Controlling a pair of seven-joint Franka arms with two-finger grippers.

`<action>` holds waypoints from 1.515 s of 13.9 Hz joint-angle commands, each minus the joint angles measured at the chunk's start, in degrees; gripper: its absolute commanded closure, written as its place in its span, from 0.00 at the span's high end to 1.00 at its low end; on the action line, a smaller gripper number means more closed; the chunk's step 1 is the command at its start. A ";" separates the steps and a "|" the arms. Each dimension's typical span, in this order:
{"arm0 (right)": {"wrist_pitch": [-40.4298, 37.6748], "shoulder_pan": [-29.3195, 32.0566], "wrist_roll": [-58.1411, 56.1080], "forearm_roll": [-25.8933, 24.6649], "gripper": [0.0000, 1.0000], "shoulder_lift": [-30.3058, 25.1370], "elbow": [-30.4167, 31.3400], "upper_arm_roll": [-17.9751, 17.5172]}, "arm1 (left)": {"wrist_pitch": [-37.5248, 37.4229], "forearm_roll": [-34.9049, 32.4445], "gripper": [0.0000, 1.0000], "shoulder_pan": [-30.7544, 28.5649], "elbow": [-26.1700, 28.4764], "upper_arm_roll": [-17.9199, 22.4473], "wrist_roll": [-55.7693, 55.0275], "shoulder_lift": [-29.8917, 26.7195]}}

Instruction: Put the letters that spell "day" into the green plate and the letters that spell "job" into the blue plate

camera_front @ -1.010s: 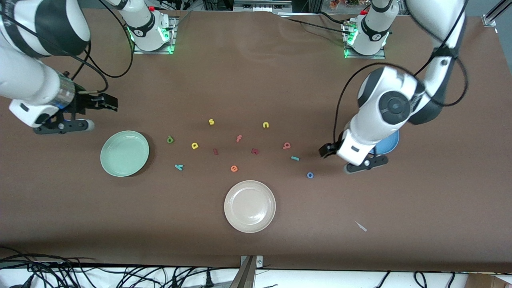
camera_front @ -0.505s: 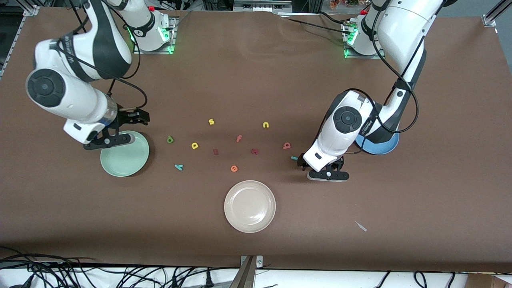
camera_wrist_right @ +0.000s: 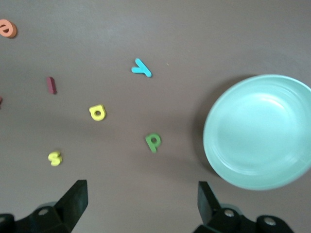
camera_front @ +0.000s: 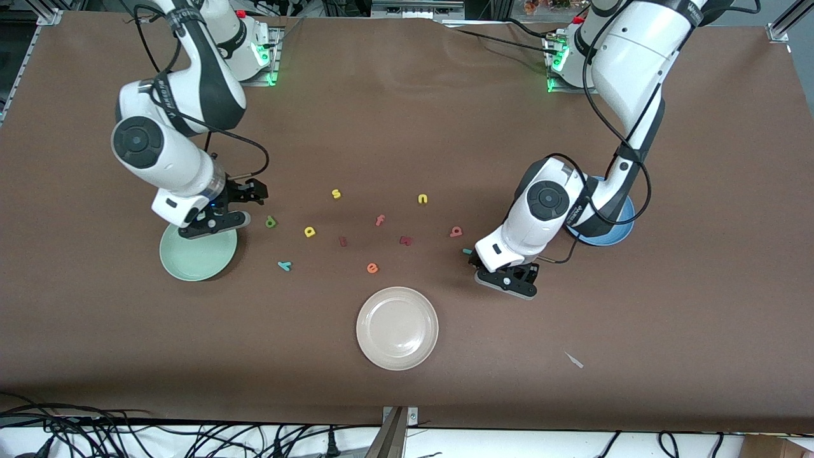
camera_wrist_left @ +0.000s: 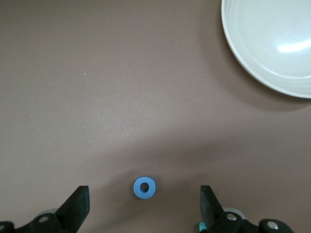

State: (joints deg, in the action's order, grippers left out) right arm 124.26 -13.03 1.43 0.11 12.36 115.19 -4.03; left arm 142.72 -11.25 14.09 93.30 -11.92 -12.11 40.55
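Cream-white plate (camera_front: 397, 328) sitting near table's front-camera edge; yellow "s" (camera_front: 336, 194), yellow "n" (camera_front: 423, 199), pink "f" (camera_front: 379, 221), orange "e" (camera_front: 372, 268) lying mid-table.

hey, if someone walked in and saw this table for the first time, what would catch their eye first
Probably the two white arms bent low over the brown table: the left gripper hangs open over the blue "o", and the right gripper hangs open by the green plate. Between them small bright foam letters lie scattered, with a cream-white plate nearer the front camera. The blue plate peeks out from under the left arm.
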 commanded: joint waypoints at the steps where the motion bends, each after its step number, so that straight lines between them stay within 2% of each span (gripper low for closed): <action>1: 12.89 0.11 -0.99 -0.02 1.00 -0.94 9.59 -1.16 | 3.16 -1.50 1.00 0.06 -0.41 0.23 1.30 1.98; 6: 26.54 -0.16 -9.94 -0.81 1.00 5.12 14.71 -1.16 | 3.52 -1.50 1.00 0.06 1.35 0.76 1.39 3.30; 8: 26.73 -0.24 -11.97 -0.90 1.00 6.79 14.62 -1.07 | 3.53 -1.41 0.96 0.06 1.35 0.84 1.39 3.83; 11: 26.91 0.46 -19.34 -1.34 1.00 9.17 14.10 -0.02 | 3.53 -1.59 0.80 -0.12 1.35 1.20 1.39 4.00; 14: 26.56 0.72 -24.62 -1.42 1.00 10.58 12.35 -0.02 | 3.53 -3.24 0.75 -0.20 1.44 1.20 1.39 4.27; 15: 26.47 1.16 -26.55 -1.42 1.00 11.36 11.73 -0.02 | 3.53 -4.73 0.69 -0.29 1.44 1.20 1.30 4.18; 17: 26.38 0.99 -27.62 -1.42 1.00 12.95 10.32 -0.02 | 3.53 -4.84 0.44 -0.29 1.44 1.20 1.30 4.18; 18: 26.21 0.90 -27.89 -1.51 0.99 13.30 9.71 -0.02 | 3.53 -4.75 0.35 -0.29 1.44 1.20 1.30 4.18; 19: 25.77 0.90 -28.85 -1.51 0.95 13.74 9.44 -0.02 | 3.53 -4.84 0.22 -0.29 1.44 1.20 1.30 4.27; 21: 25.59 0.99 -30.52 -1.51 0.83 14.27 8.74 -0.02 | 3.53 -4.84 0.14 -0.20 1.53 1.20 1.30 4.10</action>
State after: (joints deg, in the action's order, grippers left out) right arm 150.40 -12.64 -27.03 -0.57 25.38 125.72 -3.69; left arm 145.80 -14.02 13.96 94.52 -10.92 -10.85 44.79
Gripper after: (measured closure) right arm 0.101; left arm 0.727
